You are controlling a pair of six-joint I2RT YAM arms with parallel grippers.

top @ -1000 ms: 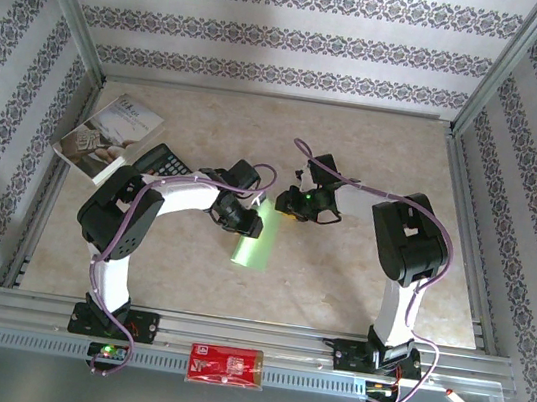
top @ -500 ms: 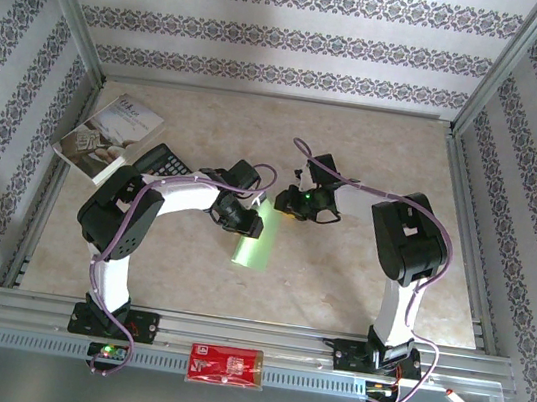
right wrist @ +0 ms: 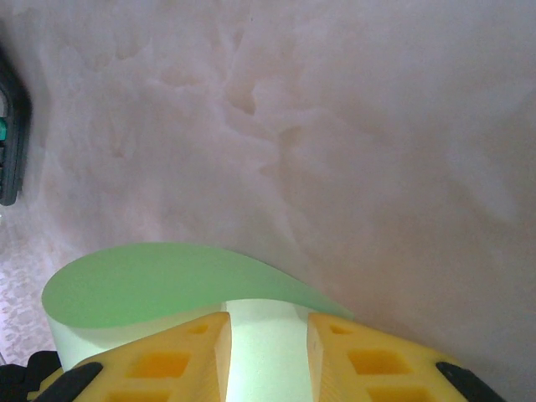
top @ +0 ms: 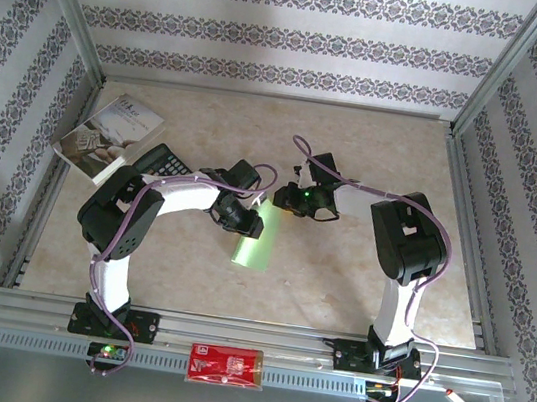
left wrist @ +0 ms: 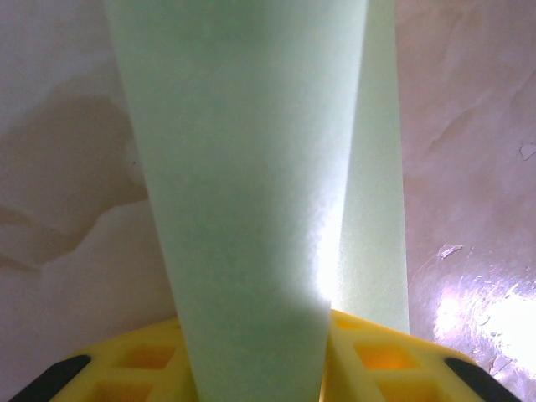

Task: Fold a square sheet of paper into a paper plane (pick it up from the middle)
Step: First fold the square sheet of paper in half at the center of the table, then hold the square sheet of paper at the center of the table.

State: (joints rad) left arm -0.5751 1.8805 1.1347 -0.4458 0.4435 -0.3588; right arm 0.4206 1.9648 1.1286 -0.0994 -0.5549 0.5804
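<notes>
both grippers part open at green paper (top: 253, 246) | calculator (top: 161, 159), booklet (top: 112, 133) far-left | red packet (top: 226, 366) near rail

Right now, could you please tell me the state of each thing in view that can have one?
square sheet of paper: bent over, lifted, between the part-open fingers of both grippers
left gripper: part open at the paper
right gripper: part open at the paper's edge
calculator: lying flat, partly under the left arm
booklet: closed, flat
red packet: flat on the front rail

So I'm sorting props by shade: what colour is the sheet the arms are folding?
Light green sheet of paper, clearest in the left wrist view.
</notes>
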